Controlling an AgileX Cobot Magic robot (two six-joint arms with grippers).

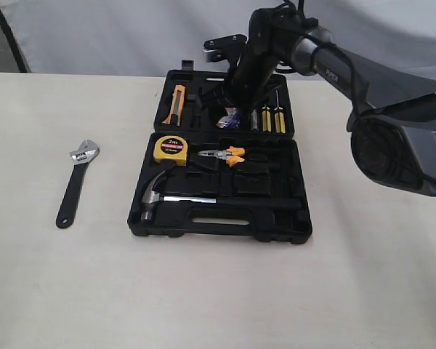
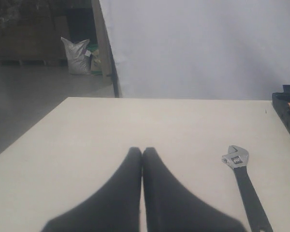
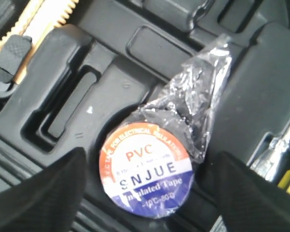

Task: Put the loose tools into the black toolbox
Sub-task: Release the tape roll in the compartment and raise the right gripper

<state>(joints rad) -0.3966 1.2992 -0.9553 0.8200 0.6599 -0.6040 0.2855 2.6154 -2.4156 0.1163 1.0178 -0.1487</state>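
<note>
Now the right pincer (image 3: 150,191) spreads wide astride the tape roll (image 3: 146,176), which is seated in the far half of the black toolbox (image 1: 276,231). The left pincer (image 2: 142,159) is closed. The wrench (image 1: 74,187) lies on open table (image 1: 203,298), well left of the case.

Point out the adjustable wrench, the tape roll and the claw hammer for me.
adjustable wrench (image 1: 73,190): exterior view, middle of its black handle.
tape roll (image 3: 146,176): right wrist view, its round printed label.
claw hammer (image 1: 152,194): exterior view, its steel head.
</note>
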